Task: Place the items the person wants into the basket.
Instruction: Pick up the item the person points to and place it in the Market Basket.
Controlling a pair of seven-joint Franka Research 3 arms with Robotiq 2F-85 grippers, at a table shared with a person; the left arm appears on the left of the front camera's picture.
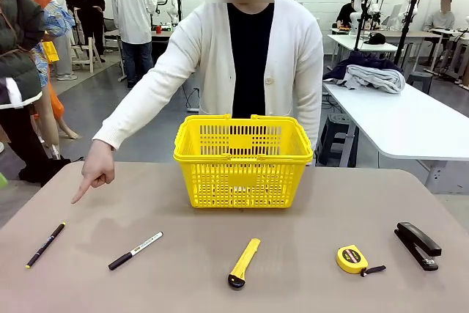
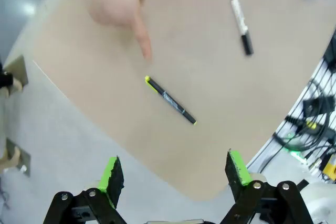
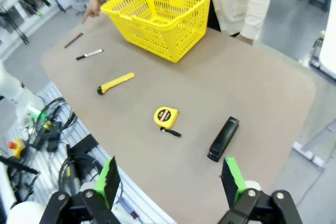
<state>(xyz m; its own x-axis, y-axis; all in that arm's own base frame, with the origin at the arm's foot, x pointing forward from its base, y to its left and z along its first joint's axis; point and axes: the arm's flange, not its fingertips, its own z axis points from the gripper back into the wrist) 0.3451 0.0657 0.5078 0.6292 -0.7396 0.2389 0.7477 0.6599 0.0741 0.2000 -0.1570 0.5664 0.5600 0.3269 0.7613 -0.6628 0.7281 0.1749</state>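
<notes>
Front view: one yellow plastic shopping basket [image 1: 242,185] with slotted lattice walls is set upright at the far middle of the matte beige desk [image 1: 308,287], just before the person [image 1: 253,64] in a white cardigan. Five small things are laid in a loose row nearer the robot's edge, all well apart. From left to right these are one thin black pen [image 1: 45,245] with yellow ends, one white-barrelled marker [image 1: 135,251] with a black cap, one yellow utility knife [image 1: 243,262], one round yellow tape measure [image 1: 353,259] and one black desk stapler [image 1: 418,245]. The person's hand [image 1: 97,168] is held with one finger pointed down at the desk close to the pen, apart from it. Bare desk is left around every thing. In the left wrist view the left tool [image 2: 174,167] is seen spread wide and empty above the desk's rounded edge, its green pads [image 2: 109,174] far apart. In the right wrist view the right tool [image 3: 170,174] is likewise released and empty over the near edge.
</notes>
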